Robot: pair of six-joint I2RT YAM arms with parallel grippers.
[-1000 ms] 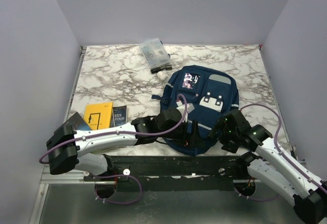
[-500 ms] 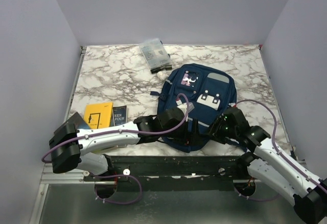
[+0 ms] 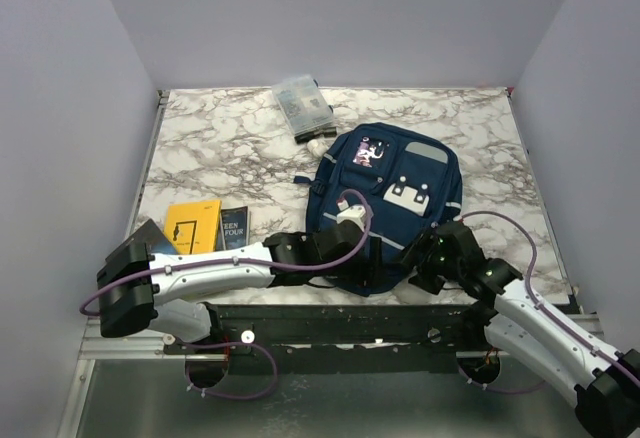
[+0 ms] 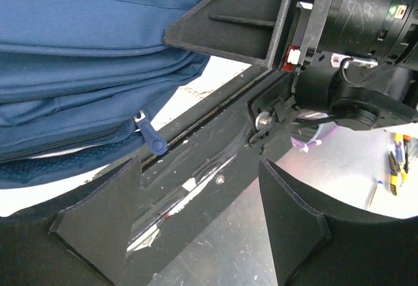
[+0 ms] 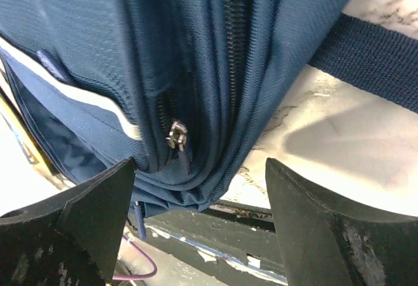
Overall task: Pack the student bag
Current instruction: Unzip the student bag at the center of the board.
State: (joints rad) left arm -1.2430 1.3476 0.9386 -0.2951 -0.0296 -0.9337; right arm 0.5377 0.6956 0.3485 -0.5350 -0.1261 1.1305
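Right arm's slid left and the big navy blue fabric backpack (image 3: pixel 385 193) has twisted a bit. It lies flat at the white marble table's (image 3: pixel 220 148) near edge, looking zipped. Left gripper (image 4: pixel 199 168) and right gripper (image 5: pixel 199 165) both have jaws apart, empty. Opening step, I reckon; next means pinching that small metal zipper pull (image 5: pixel 176 136).

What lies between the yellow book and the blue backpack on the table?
Top view: a dark blue book beside the yellow book, then bare table up to the backpack.

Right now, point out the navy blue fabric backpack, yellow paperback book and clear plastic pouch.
navy blue fabric backpack (image 3: pixel 390 173), top view, front panel
yellow paperback book (image 3: pixel 192 226), top view, cover centre
clear plastic pouch (image 3: pixel 302 106), top view, its middle
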